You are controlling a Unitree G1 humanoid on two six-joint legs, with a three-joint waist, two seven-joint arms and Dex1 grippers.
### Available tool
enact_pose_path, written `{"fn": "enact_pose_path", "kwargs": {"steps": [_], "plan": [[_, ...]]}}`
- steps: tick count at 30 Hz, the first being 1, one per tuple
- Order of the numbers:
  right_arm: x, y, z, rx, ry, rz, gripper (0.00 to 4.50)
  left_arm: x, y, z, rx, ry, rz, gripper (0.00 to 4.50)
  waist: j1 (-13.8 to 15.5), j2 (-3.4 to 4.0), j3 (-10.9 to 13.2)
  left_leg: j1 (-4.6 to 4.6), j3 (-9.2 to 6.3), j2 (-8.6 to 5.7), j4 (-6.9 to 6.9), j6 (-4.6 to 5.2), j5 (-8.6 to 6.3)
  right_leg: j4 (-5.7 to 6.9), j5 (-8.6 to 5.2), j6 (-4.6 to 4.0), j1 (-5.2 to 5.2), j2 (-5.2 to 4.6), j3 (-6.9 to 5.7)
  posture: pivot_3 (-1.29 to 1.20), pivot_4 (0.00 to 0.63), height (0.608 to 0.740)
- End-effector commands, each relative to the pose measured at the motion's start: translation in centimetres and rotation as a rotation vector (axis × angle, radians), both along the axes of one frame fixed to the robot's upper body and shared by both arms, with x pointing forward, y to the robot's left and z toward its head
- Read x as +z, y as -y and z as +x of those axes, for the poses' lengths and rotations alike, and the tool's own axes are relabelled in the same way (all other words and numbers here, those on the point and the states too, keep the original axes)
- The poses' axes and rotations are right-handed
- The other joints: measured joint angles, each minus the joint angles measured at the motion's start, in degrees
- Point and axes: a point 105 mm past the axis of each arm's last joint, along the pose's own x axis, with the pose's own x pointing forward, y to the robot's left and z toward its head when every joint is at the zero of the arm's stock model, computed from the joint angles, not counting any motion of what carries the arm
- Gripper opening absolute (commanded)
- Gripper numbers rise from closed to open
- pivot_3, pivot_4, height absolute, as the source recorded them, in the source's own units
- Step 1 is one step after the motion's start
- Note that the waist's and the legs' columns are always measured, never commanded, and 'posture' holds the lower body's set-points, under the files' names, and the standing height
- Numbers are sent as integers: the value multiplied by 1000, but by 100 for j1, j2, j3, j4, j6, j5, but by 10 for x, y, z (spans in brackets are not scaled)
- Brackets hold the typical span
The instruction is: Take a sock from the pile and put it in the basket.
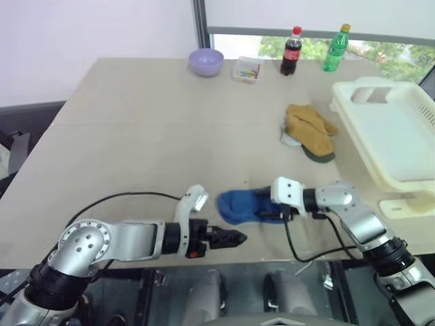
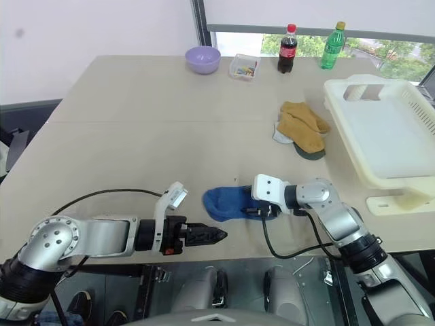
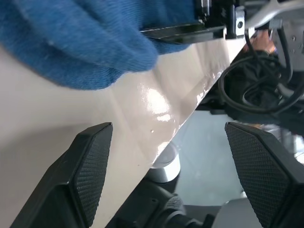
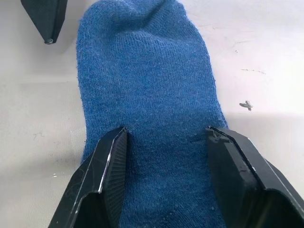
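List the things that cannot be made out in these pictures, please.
- Grey-white sock: mostly under the mustard socks, both eye views.
- Clear box: contents too small to name.
- Basket: far side cut off by the picture edge.
- Blue sock: its end under the right pincer runs off the right wrist view.

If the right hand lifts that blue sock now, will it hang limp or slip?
The blue sock is soft knit lying flat, so it will probably droop. Its fuzzy weave between the right hand fingers should resist slipping, and it looks light.

Head cameras overlook the table (image 1: 136,136); both wrist cameras closely share the sock (image 4: 147,95).
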Motion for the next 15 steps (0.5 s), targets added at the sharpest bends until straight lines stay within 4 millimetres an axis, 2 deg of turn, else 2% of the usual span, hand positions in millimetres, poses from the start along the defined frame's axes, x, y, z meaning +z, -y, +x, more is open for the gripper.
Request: {"fn": "enact_pose_path", "kwargs": {"steps": [1, 7, 10, 15], "plan": [[-22, 0, -5, -17, -53, -59, 2649, 6, -3, -4, -32, 63, 34, 4037, -1, 1, 2, 0, 0, 1, 0, 0, 0, 0, -1, 1, 0, 1, -1, 0, 150, 733], [-22, -1, -4, -11, -54, -61, 2649, -18, -13, 4, 53, 13, 135, 4037, 3, 7, 8, 1, -1, 3, -4, -1, 0, -1, -5, 8, -1, 2, -1, 0, 150, 733], [-22, -1, -3, -11, -53, -63, 2649, -27, -22, 23, 179, 32, 174, 4037, 15, 11, 5, 2, -2, 2, -4, -1, -1, -2, -5, 8, 0, -1, 7, 0, 150, 733], [-22, -1, -3, -10, -51, -66, 2649, -32, -32, 42, 325, 36, 167, 4037, 20, 16, -2, 9, -7, 3, -5, -6, 2, -2, -5, 9, 5, -3, 10, 0, 150, 733]]}}
